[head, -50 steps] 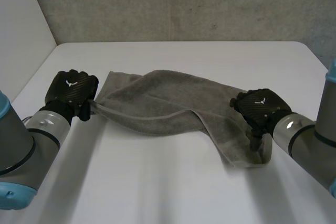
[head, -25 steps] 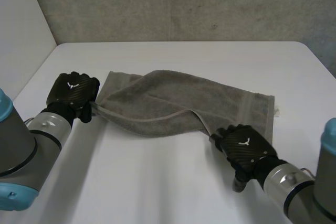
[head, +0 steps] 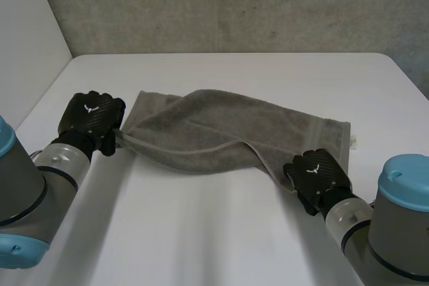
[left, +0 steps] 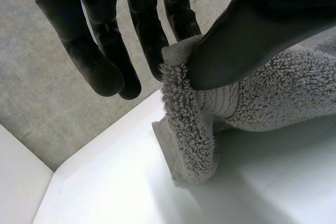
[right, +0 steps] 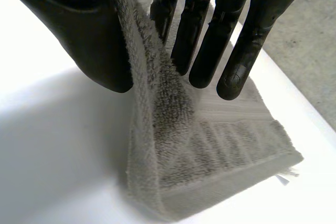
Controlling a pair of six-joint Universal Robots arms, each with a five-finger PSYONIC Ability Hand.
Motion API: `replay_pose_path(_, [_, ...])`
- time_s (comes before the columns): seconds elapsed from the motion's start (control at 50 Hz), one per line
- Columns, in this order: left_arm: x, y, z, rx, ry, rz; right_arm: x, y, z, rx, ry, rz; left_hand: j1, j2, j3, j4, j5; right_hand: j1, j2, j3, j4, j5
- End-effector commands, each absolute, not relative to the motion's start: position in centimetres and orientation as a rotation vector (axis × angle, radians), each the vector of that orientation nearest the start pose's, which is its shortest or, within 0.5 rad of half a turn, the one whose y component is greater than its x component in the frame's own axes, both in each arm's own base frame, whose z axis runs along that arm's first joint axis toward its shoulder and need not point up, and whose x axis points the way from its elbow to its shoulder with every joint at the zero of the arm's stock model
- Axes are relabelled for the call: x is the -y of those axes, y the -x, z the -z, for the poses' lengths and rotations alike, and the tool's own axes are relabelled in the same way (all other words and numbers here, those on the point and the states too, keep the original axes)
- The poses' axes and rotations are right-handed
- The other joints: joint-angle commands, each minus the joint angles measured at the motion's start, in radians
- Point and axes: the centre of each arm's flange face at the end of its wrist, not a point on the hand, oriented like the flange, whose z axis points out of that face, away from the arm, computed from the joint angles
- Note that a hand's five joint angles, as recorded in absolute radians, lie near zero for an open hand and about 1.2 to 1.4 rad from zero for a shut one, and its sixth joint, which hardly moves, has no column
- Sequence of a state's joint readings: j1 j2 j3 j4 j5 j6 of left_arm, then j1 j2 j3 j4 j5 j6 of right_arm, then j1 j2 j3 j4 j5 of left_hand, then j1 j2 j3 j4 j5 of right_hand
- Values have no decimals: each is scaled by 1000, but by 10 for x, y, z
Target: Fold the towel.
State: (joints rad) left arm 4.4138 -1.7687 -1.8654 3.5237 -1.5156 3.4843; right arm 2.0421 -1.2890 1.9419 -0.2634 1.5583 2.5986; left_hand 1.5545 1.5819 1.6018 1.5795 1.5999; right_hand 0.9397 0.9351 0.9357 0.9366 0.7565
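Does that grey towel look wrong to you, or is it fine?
The grey terry towel lies rumpled on the white table: its near edge is rolled over in a slanting ridge. The left hand pinches one end corner, the right hand is closing on the near edge. Nothing looks torn.

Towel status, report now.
Left robot hand pinching towel's left end. Right robot hand closing on its near right edge. Towel rumpled, partly doubled over on table. Nothing in the way.
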Motion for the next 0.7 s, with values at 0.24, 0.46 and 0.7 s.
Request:
replay_pose_path(0.24, [263,223,-194,-2213,-796,2099,205,-246,-150,-2293,1269,1823,-158,-186,-206,-183,-378,457,461,461,460,465])
replay_pose_path(0.46, [269,209,-249,-2026,-681,2261,228,-223,-299,-1916,926,2439,-158,-186,-206,-183,-378,457,461,461,460,465])
replay_pose_path(0.7, [256,189,-332,-1808,-489,2496,255,-160,-404,-1861,645,2476,-158,-186,-206,-183,-378,457,461,461,460,465])
